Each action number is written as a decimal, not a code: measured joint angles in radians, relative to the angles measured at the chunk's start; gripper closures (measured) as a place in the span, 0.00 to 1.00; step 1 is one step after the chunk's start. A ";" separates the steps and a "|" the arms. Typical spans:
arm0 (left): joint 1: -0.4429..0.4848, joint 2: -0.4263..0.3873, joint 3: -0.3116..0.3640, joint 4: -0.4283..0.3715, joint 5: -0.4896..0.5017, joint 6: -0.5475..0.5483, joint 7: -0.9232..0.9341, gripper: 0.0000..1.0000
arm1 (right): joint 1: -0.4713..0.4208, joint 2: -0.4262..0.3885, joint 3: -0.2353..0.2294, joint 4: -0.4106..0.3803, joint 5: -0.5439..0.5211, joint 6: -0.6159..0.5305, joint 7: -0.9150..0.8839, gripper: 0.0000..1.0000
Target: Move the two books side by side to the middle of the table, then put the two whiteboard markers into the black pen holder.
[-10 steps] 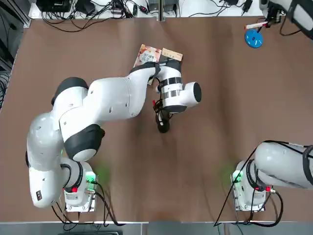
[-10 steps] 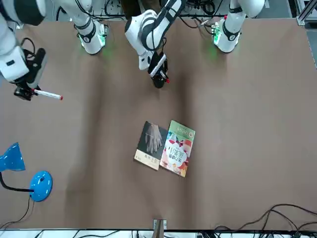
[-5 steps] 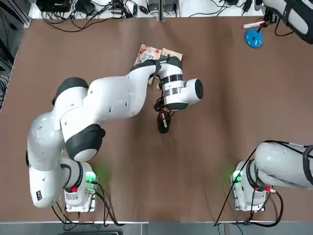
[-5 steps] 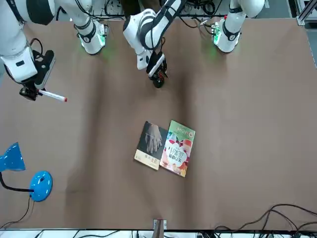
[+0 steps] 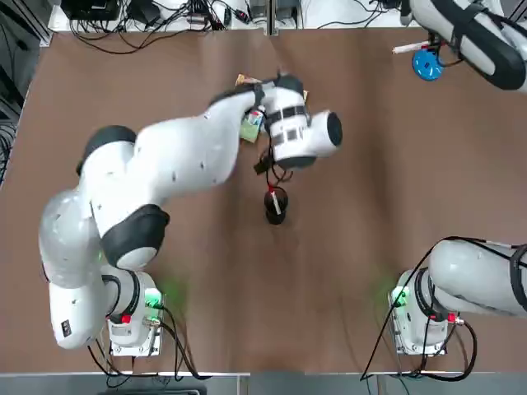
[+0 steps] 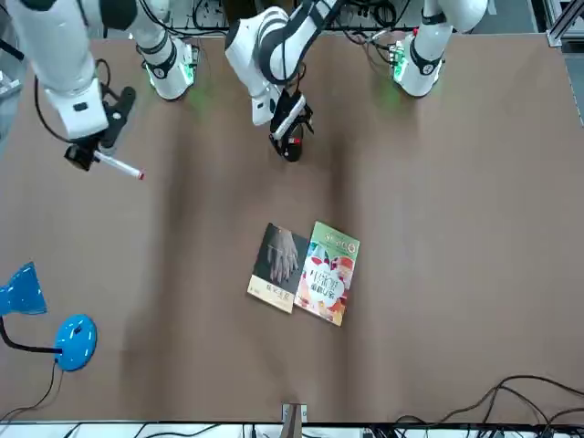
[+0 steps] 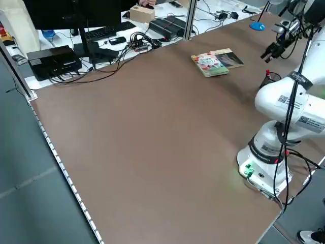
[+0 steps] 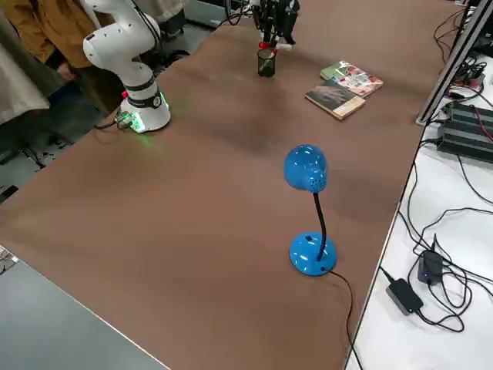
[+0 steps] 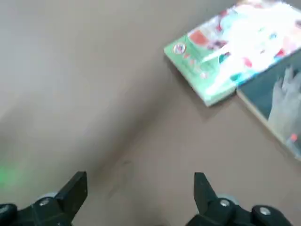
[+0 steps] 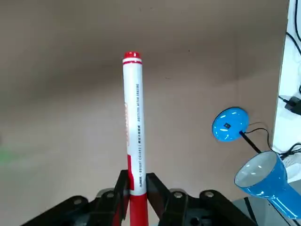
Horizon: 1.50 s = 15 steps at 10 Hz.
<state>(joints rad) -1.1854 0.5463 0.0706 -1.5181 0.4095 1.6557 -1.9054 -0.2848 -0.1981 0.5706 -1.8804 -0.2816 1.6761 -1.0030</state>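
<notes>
Across the worktop [image 5: 370, 164], on the far side from my bases, the paperback with floral cover [image 6: 328, 274] lies flat, and directly to its right lies the dark paperback with the pale hand picture [image 6: 279, 265]. They are side by side, a little turned. Nearer to me than the books is my left end effector [image 9: 141, 176]; its two fingers are wide apart, with nothing between them. Just beside it, the black mesh pen holder [image 8: 266, 63] stands upright on the worktop, and one red-capped whiteboard marker [image 5: 277, 202] is inside. Well to the right, my right end effector [image 10: 138, 176] is clamped on the other whiteboard marker [image 10: 135, 122], near one red end, and it holds this marker above the worktop. At the far right is the blue desk lamp [image 8: 313, 253], with its round base resting on the worktop, apart from the books.
</notes>
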 joint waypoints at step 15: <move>0.877 -0.594 0.005 -0.118 -0.218 -0.014 1.095 0.04 | 0.004 0.033 0.618 -0.001 -0.128 -0.243 0.607 0.79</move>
<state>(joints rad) -0.3089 -0.0480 0.0758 -1.6358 0.1919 1.6418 -0.8105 -0.2811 -0.1655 1.1882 -1.8814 -0.4091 1.4330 -0.3959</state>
